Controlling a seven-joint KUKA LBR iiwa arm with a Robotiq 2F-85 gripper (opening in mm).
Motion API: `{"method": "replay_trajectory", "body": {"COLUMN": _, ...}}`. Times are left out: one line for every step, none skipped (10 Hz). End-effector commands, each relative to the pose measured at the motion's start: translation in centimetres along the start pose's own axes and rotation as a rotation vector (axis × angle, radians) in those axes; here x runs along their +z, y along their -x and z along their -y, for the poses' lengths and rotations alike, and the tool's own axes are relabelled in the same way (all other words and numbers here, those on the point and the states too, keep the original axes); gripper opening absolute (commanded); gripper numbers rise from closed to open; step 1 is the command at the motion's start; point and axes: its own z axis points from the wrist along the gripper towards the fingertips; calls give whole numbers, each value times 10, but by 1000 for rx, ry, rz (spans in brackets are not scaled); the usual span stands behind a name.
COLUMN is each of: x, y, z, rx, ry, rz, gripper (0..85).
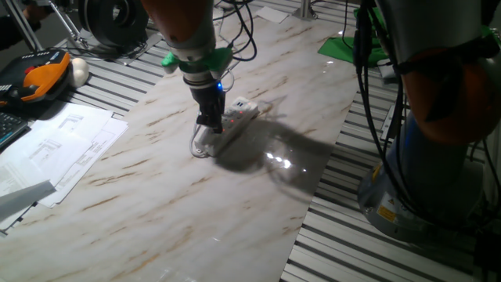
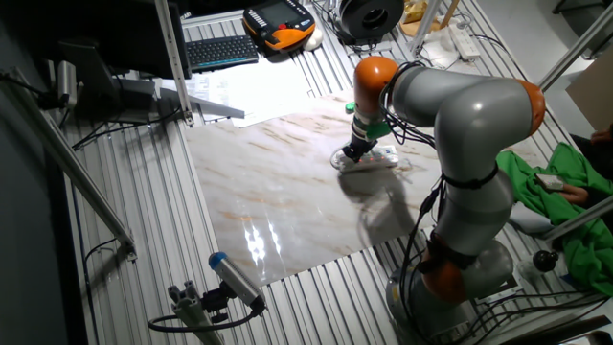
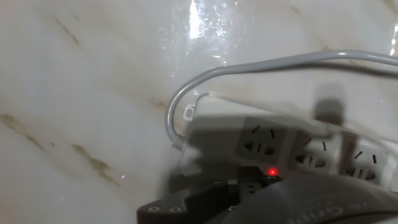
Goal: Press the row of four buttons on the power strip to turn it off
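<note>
End effector [image 1: 208,124] atop power strip [image 1: 232,119]

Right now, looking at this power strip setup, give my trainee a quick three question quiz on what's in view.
1. True or false: the gripper is down at the power strip.
2. What surface does the strip lie on?
A. marble-patterned board
B. green cloth
C. keyboard
3. In the hand view, what colour is the lit light on the strip?

Key: 1 true; 2 A, the marble-patterned board; 3 red.
</note>
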Motion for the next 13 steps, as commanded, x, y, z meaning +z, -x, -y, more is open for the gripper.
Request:
{"method": "replay_trajectory", "body": {"x": 2, "y": -1, "z": 0, "rx": -2, "ry": 2, "rz": 6, "gripper": 0}}
{"method": "replay_trajectory", "body": {"x": 5, "y": -3, "z": 0, "rx": -2, "ry": 0, "rz": 12, "gripper": 0}}
{"method": "replay_trajectory", "body": {"x": 8, "y": -6, "z": 0, "rx": -3, "ry": -1, "rz": 18, "gripper": 0}}
{"method": "replay_trajectory", "body": {"x": 10, "y": -6, "z": -1, "rx": -3, "ry": 0, "rz": 19, "gripper": 0}}
{"method": "replay_trajectory", "body": {"x": 10, "y": -7, "z": 0, "rx": -3, "ry": 0, "rz": 19, "gripper": 0}}
{"method": "replay_trajectory", "body": {"x": 12, "y": -7, "z": 2, "rx": -8, "ry": 0, "rz": 22, "gripper": 0}}
{"method": "replay_trajectory", "body": {"x": 14, "y": -7, "z": 3, "rx": -10, "ry": 4, "rz": 24, "gripper": 0}}
{"method": "replay_trajectory", "body": {"x": 14, "y": -7, "z": 4, "rx": -10, "ry": 6, "rz": 22, "gripper": 0}}
{"method": "replay_trajectory", "body": {"x": 15, "y": -8, "z": 4, "rx": -10, "ry": 7, "rz": 24, "gripper": 0}}
{"method": "replay_trajectory", "body": {"x": 17, "y": -7, "z": 3, "rx": -9, "ry": 7, "rz": 26, "gripper": 0}}
{"method": "replay_trajectory", "body": {"x": 17, "y": -7, "z": 3, "rx": -9, "ry": 8, "rz": 26, "gripper": 0}}
{"method": "replay_trajectory", "body": {"x": 11, "y": -6, "z": 2, "rx": -7, "ry": 0, "rz": 20, "gripper": 0}}
{"method": "replay_trajectory", "body": {"x": 4, "y": -6, "z": 4, "rx": -7, "ry": -8, "rz": 13, "gripper": 0}}
